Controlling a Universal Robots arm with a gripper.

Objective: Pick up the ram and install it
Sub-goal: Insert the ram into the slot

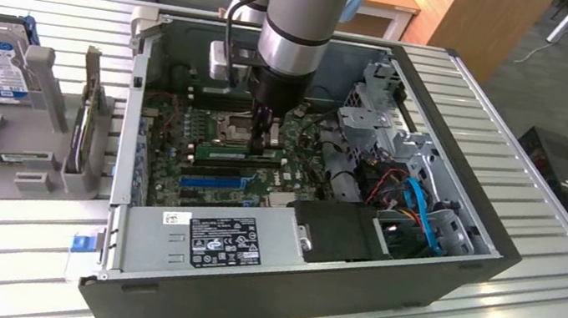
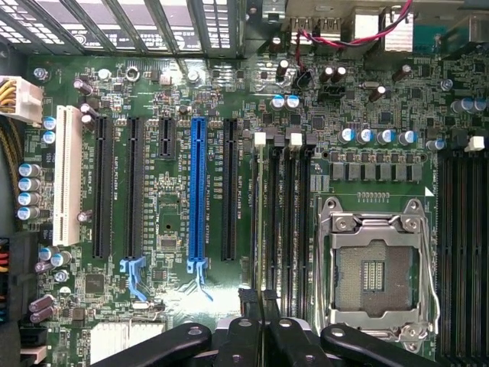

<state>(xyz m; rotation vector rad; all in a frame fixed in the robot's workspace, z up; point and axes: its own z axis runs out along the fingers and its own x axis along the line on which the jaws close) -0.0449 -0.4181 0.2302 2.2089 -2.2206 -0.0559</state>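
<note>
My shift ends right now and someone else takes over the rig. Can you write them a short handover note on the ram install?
Gripper: down inside the open PC case, shut on the ram at about its middle.
Ram: lies level along the black memory slots, between the CPU socket and the blue expansion slot.
Done: the ram is picked up and brought to the slots.
Left: I cannot tell whether it is pressed fully home, and the gripper has not let go.
</note>
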